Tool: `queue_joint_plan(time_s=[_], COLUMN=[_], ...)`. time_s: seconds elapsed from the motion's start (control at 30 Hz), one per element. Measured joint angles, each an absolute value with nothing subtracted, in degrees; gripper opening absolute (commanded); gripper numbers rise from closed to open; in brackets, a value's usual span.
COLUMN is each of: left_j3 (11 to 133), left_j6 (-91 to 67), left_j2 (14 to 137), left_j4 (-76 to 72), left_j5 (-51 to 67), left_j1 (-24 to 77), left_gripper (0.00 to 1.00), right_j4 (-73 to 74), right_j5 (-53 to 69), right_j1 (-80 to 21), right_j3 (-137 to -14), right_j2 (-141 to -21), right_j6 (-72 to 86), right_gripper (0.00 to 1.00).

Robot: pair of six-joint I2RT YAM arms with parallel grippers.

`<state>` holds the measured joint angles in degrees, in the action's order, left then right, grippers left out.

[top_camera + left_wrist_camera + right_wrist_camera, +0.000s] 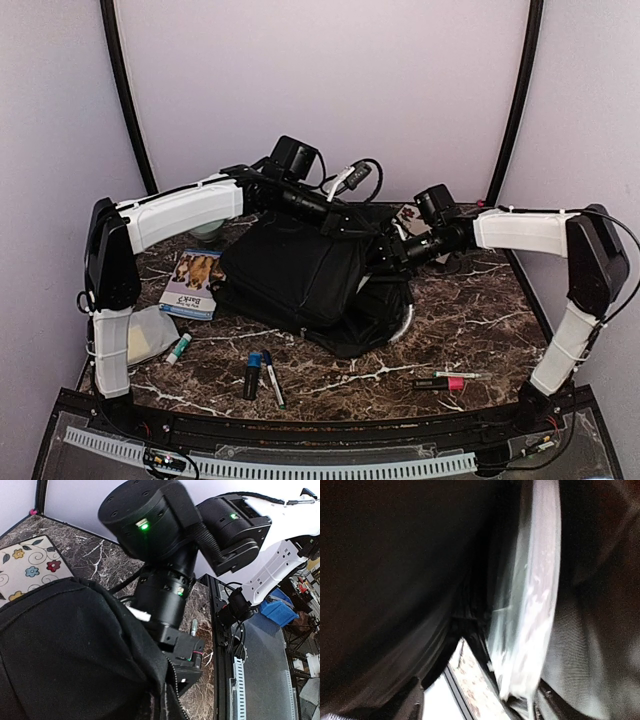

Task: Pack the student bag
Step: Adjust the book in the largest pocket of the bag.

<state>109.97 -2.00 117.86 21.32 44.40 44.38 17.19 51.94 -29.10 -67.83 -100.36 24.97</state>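
The student bag (290,275), a large black backpack, lies in the middle of the marble table with its mouth turned to the right. My left gripper (348,225) is at the bag's top edge, shut on the fabric. In the left wrist view the raised black cloth (65,650) hides my fingers. My right gripper (385,258) is inside the bag's mouth by the zipper (172,680). Seen from the right wrist, its fingers (412,700) stand wide apart, open. A blurred clear plastic sheet (530,605) hangs between them against dark lining.
A dog book (192,283) and a pale pouch (150,335) lie left of the bag. A green-capped stick (178,348), a blue marker (252,372) and a pen (272,378) sit in front. A pink marker (440,382) lies front right. A floral notebook (410,215) is behind.
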Motion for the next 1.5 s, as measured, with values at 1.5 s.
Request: queue_joint_plan(time_s=[1.5], left_j3=[122.02], left_j6=[22.92], left_j2=[123.28], left_j4=[47.03], left_j5=[28.36], left_j1=[54.65], left_gripper=[0.0], right_j4=[42.61], right_j5=[9.67], right_j1=[-57.74], right_j3=[-54.41], right_j2=[-79.07], right_j6=[-50.78], right_gripper=[0.49])
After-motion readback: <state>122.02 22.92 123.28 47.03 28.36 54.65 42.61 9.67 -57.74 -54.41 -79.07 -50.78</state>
